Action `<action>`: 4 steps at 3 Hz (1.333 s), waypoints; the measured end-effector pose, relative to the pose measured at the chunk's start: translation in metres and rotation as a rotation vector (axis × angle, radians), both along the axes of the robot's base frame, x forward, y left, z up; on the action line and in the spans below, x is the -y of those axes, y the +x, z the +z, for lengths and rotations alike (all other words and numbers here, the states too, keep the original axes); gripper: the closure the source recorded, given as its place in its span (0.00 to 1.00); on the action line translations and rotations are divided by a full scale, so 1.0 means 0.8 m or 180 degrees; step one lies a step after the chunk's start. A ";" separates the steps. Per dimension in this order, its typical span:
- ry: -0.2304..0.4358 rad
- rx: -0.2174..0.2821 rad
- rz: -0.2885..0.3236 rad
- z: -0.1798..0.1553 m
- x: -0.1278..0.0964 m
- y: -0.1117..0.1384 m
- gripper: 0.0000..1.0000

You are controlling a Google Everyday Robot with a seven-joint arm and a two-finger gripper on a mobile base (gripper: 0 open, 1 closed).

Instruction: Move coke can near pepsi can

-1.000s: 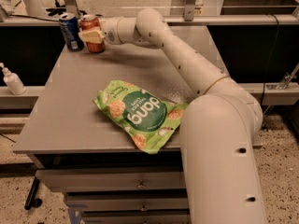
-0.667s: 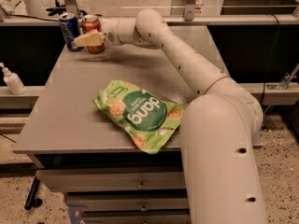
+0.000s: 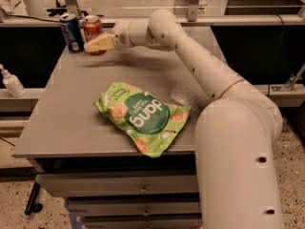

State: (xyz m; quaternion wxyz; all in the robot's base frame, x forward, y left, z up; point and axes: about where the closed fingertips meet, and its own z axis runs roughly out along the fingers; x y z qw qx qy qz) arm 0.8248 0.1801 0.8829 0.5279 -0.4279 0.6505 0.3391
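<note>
The red-orange coke can point(image 3: 91, 26) stands upright at the far left corner of the grey table point(image 3: 71, 109). It is right beside the dark blue pepsi can point(image 3: 71, 31), which stands just to its left. My gripper point(image 3: 99, 43) reaches in from the right and sits in front of the coke can's lower half, hiding it. The cream arm runs back from there to the lower right.
A green Dang snack bag point(image 3: 143, 118) lies flat in the middle front of the table. A white bottle point(image 3: 10, 82) stands on a ledge off the table's left side. A metal rail runs behind the cans. Drawers sit under the table front.
The coke can has stayed in place, next to the pepsi can. My gripper has since drawn slightly to the right.
</note>
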 end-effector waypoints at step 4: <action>-0.0011 0.0158 -0.0081 0.057 0.209 -0.028 0.00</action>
